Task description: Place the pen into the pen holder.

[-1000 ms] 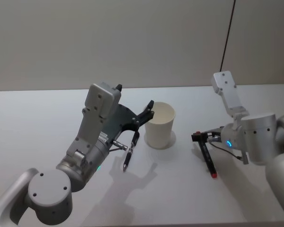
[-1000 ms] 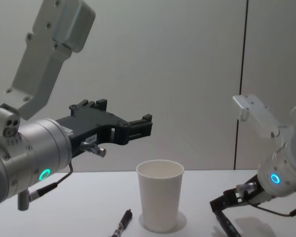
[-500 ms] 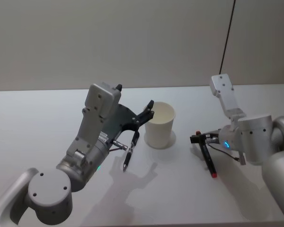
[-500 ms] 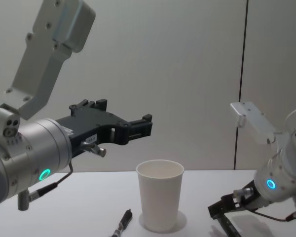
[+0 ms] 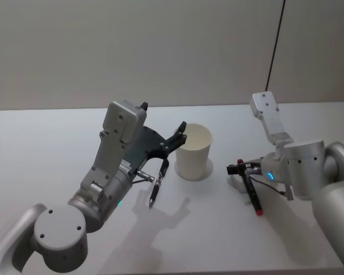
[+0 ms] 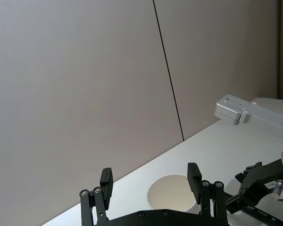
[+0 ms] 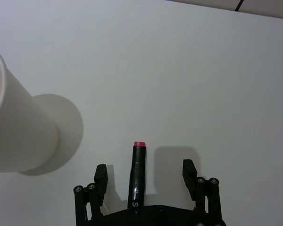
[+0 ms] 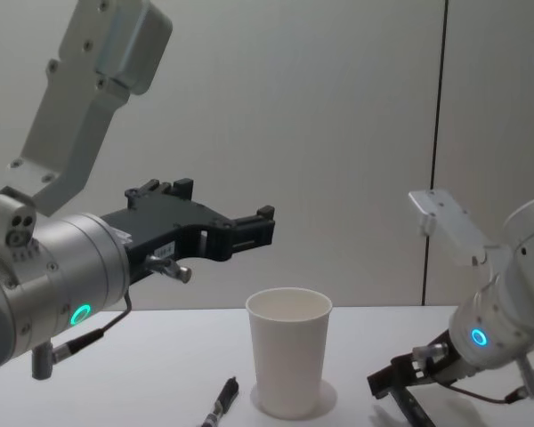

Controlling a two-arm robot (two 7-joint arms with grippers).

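Right of the white paper cup (image 5: 193,152), and well apart from it, a red-tipped black pen (image 5: 252,192) lay flat on the white table (image 5: 57,149). Its red end pointed away from the cup, toward the robot's side of the table.

The right gripper (image 5: 239,169) was low over the end of this pen nearest the cup. Seen from the right wrist, the gripper (image 7: 144,170) had its two black fingers spread wide. One finger sat on each side of the pen (image 7: 137,176), and neither touched it. The fingertips looked close to the table, though whether they touched it was hard to judge.

The cup stood upright with its mouth open.

Left of the cup, the left gripper (image 5: 175,140) was raised clear of the table. From the chest, it (image 8: 249,231) sat higher than the cup's (image 8: 289,360) rolled rim. Its fingers were also spread wide and held nothing.

Below it, a plain black pen (image 5: 158,183) lay on the table just left of the cup, not touching it.
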